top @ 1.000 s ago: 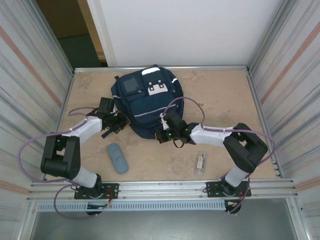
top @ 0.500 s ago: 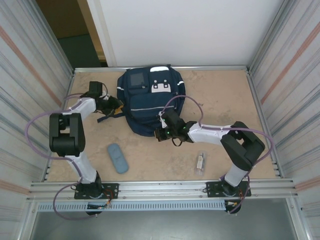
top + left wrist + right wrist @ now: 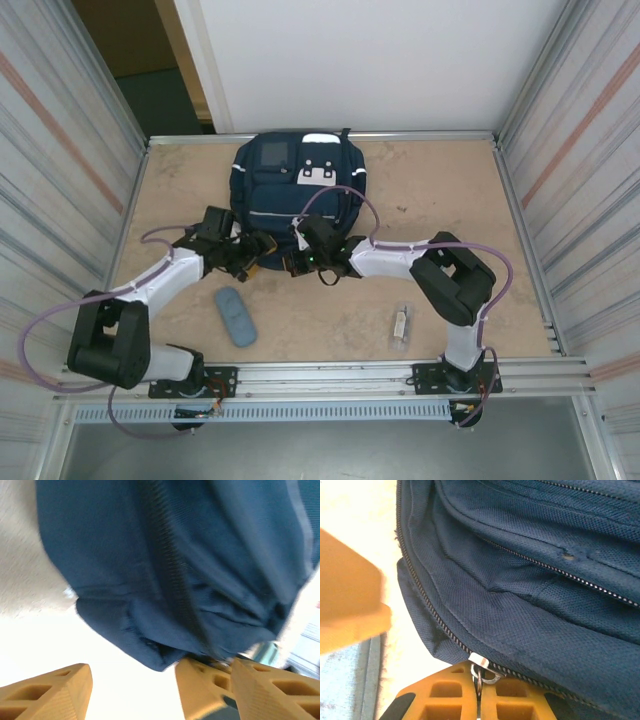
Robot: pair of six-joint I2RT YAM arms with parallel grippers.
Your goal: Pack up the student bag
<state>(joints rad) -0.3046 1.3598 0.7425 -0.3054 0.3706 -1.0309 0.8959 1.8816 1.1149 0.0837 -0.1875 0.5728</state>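
Since a second ago the student bag (image 3: 300, 190) has turned a little and lies squarer, front panel up. The left arm has swung in from the bag's left side to its near edge. The left gripper (image 3: 250, 262) now sits just off the bag's near-left corner, its jaws released and empty. The right gripper (image 3: 293, 264) is just beside it on the same edge. Its jaws are clenched on the zipper pull (image 3: 481, 666) at that corner.

Packing looks barely begun. The zipper lines in view read as closed, so opening the bag seems to be the step in hand. A blue case (image 3: 235, 316) lies on the bench nearer than the bag's left corner. A small clear packet (image 3: 400, 325) lies nearer than its right side, well apart from it. Both are still outside the bag. Both grippers crowd one corner, so they could foul each other, and the right arm's cable loops over the bag's near half.
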